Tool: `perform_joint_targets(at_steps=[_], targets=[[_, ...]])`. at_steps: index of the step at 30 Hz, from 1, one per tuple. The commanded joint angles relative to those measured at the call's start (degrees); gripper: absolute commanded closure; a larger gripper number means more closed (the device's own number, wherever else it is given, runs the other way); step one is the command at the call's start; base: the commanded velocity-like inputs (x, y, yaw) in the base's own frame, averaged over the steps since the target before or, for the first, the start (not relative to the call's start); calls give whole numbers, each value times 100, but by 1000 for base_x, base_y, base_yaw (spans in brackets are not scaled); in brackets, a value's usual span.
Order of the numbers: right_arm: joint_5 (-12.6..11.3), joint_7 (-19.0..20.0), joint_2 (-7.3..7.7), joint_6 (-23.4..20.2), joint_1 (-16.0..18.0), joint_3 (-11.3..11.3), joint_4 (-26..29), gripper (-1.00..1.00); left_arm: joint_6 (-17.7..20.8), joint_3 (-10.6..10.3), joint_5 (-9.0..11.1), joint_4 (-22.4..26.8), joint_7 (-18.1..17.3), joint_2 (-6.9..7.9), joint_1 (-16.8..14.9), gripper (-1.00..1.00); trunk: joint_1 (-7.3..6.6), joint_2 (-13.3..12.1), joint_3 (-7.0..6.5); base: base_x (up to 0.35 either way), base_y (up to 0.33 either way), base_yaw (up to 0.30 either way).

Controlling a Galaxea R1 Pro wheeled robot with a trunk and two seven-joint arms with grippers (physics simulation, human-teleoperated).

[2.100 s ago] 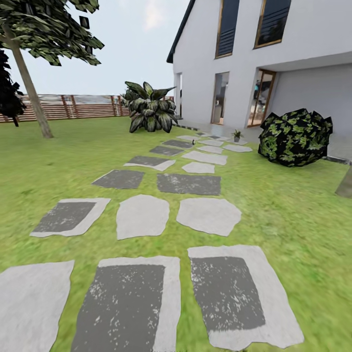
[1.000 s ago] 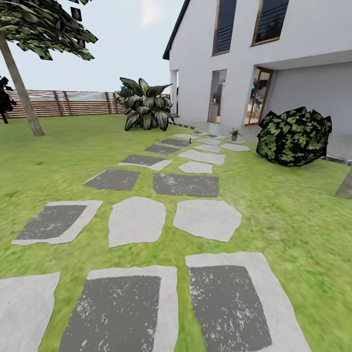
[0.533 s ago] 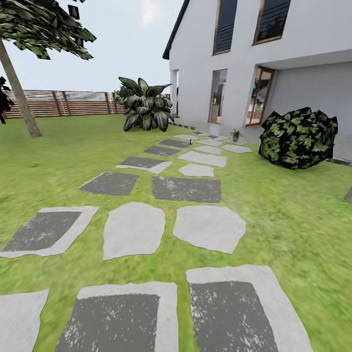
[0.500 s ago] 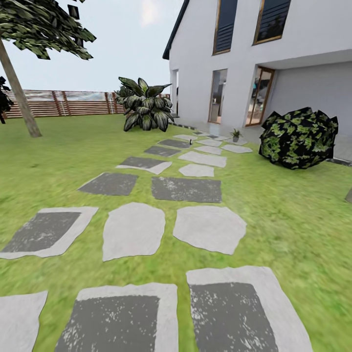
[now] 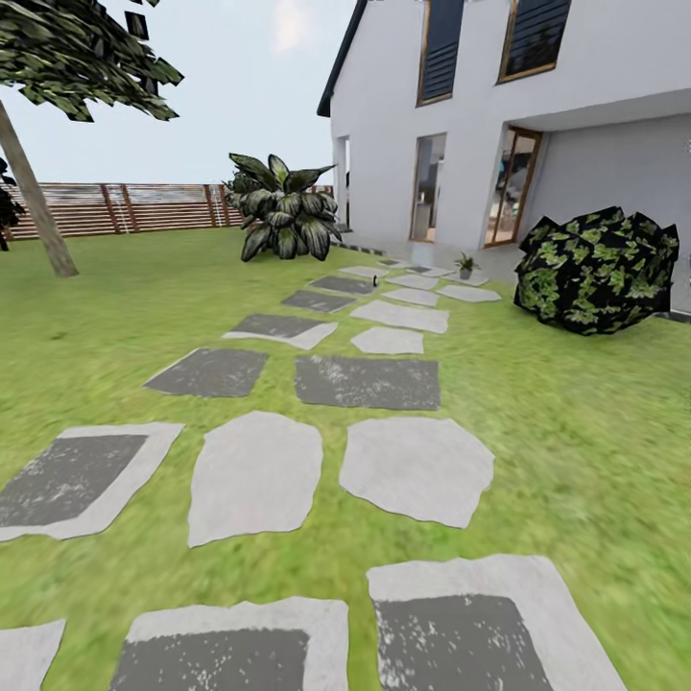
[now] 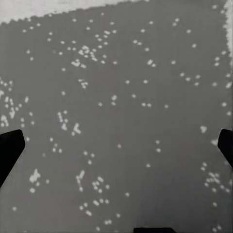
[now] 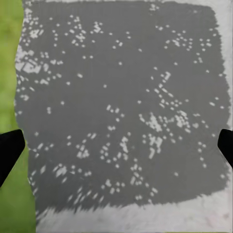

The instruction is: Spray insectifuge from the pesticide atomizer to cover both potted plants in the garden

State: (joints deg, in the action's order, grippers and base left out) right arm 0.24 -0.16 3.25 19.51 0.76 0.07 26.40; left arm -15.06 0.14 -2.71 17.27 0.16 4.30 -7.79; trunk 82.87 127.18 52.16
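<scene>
Far down the stepping-stone path, a small potted plant (image 5: 465, 263) with green leaves stands on the pale paving by the house door. A tiny dark upright object (image 5: 363, 282) stands on a stone further left; it may be the pesticide atomizer, but it is too small to be sure. My left gripper (image 6: 116, 145) hangs open over a dark grey stone speckled white, with its dark fingertips (image 6: 9, 148) at the picture's edges. My right gripper (image 7: 116, 145) is also open, above a dark stone slab (image 7: 121, 107) with grass along one side. Both are empty.
Pale and dark stepping stones (image 5: 367, 380) run across the lawn toward a white house (image 5: 537, 115). A dark leafy bush (image 5: 597, 272) sits at the right and a broad-leaved plant (image 5: 284, 220) by the house corner. A tree trunk (image 5: 34, 206) and a slatted fence (image 5: 134, 207) stand at the left.
The whole view has moved forward along the path: the near stones slide down the picture, and the bush and house look slightly larger. Nothing in the garden itself has moved.
</scene>
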Motion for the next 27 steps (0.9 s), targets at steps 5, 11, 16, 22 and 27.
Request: perform_joint_targets(at_steps=[5, 11, 16, 22, 27], targets=[[3, -2, 0, 17, 3, 1, -4, -100, -17, 3, -28, -4, 2, 1, -3, -100, 2, 2, 5, 338, 0, -169], [3, -2, 0, 17, 3, 1, -4, -100, -23, 3, -28, -4, 2, 1, -3, -100, 2, 2, 5, 338, 0, -207], [3, -2, 0, 17, 3, 1, -4, -100, -23, 3, -28, -4, 2, 1, -3, -100, 2, 2, 5, 338, 0, -16], [3, -2, 0, 17, 3, 1, -4, -100, -23, 3, -28, -4, 2, 1, -3, -100, 2, 2, 5, 338, 0, -1], [3, -2, 0, 17, 3, 1, -4, -100, -23, 3, -28, -4, 2, 1, -3, -100, 2, 2, 5, 338, 0, 0]])
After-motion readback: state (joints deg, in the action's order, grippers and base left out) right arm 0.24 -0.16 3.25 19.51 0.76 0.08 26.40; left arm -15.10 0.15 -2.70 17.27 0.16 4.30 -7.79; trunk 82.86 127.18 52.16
